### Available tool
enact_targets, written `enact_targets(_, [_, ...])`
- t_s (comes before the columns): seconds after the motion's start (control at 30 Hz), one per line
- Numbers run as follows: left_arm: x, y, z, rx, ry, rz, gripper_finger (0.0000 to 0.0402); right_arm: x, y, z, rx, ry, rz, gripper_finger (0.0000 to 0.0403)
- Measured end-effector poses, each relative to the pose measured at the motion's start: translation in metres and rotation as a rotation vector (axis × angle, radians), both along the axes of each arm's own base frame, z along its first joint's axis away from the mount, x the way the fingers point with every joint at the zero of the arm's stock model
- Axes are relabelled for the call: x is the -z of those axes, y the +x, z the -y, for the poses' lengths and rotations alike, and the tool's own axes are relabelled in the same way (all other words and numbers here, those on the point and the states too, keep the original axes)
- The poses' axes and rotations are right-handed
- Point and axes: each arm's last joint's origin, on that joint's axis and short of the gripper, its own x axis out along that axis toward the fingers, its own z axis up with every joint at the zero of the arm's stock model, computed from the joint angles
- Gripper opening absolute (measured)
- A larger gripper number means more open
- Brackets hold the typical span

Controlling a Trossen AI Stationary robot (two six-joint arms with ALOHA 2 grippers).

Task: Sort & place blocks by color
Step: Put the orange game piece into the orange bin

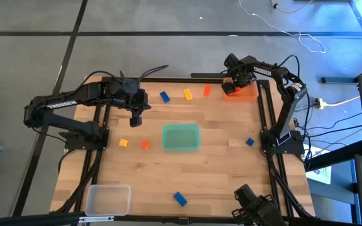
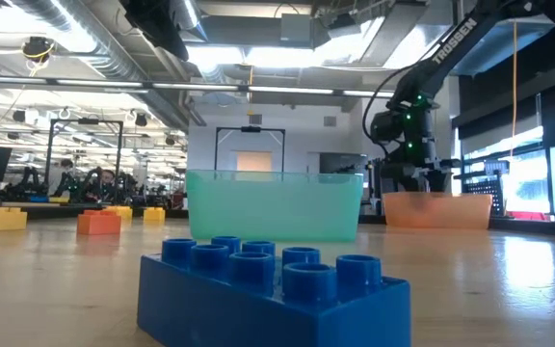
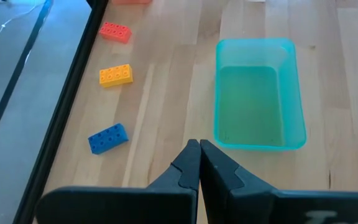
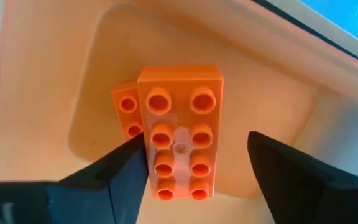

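Note:
My right gripper (image 4: 197, 158) points down into the orange tray (image 1: 247, 93) at the far right, open, its fingers on either side of an orange-red block (image 4: 179, 134). That block lies partly on a second orange-red block (image 4: 126, 109) in the tray. My left gripper (image 3: 199, 163) hangs shut above the table's left part, holding nothing. Blue (image 3: 107, 138), yellow (image 3: 115, 74) and orange-red (image 3: 115, 31) blocks lie in a row near the far edge. The green tray (image 1: 181, 137) stands at mid-table. My right gripper has one finger (image 4: 126, 168) right against a long side (image 4: 146, 155) of the orange-red block; whether it touches, I cannot tell. The other finger (image 4: 278, 174) stands clear of the opposite side. The fingers come from above, across the block, which rests in the tray.
Left of the green tray lie a yellow block (image 1: 123, 142) and an orange-red block (image 1: 144, 144). Blue blocks lie at the right (image 1: 249, 142) and near the front edge (image 1: 180, 198). A clear tray (image 1: 108, 199) stands at the front left corner.

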Motion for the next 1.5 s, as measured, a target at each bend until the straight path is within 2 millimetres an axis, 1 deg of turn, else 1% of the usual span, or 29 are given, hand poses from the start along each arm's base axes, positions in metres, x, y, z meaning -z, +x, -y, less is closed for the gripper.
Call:
enact_targets(0.17, [0.0,0.0,0.0,0.0,0.0,0.0,0.0,0.0,0.0,-0.001,0.0,0.006,-0.004,0.0267])
enact_targets(0.4, [0.0,0.0,0.0,0.0,0.0,0.0,0.0,0.0,-0.004,-0.003,-0.016,0.013,-0.068,0.0268])
enact_targets(0.47, [0.0,0.0,0.0,0.0,0.001,0.0,0.0,0.0,-0.003,-0.003,-0.023,0.034,-0.038,0.0268])
enact_targets(0.57, [0.0,0.0,0.0,0.0,0.001,0.0,0.0,-0.004,0.0,-0.007,-0.041,0.099,0.08,0.0268])
enact_targets(0.7, [0.0,0.0,-0.001,-0.018,0.017,-0.004,0.0,-0.027,0.004,-0.018,-0.103,0.138,0.247,0.0268])
enact_targets(0.8, [0.0,0.0,-0.002,-0.058,0.032,-0.007,0.0,-0.054,0.006,-0.033,-0.152,0.088,0.316,0.0268])
enact_targets(1.0, [0.001,-0.001,-0.002,-0.109,-0.015,-0.005,0.0,-0.113,0.005,-0.075,-0.262,-0.069,0.429,0.0268])
enact_targets(1.17, [0.005,-0.005,0.001,-0.155,-0.164,-0.027,0.0,-0.148,0.003,-0.11,-0.364,-0.174,0.525,0.0268])
enact_targets(1.23, [0.007,-0.007,0.002,-0.191,-0.239,-0.037,0.0,-0.158,0.002,-0.121,-0.404,-0.2,0.559,0.0268])
enact_targets(1.37, [0.011,-0.01,0.005,-0.238,-0.377,-0.069,0.0004,-0.169,0.005,-0.139,-0.473,-0.234,0.608,0.0268])
enact_targets(1.5, [0.013,-0.013,0.007,-0.305,-0.496,-0.093,0.003,-0.173,0.009,-0.15,-0.525,-0.243,0.632,0.0268])
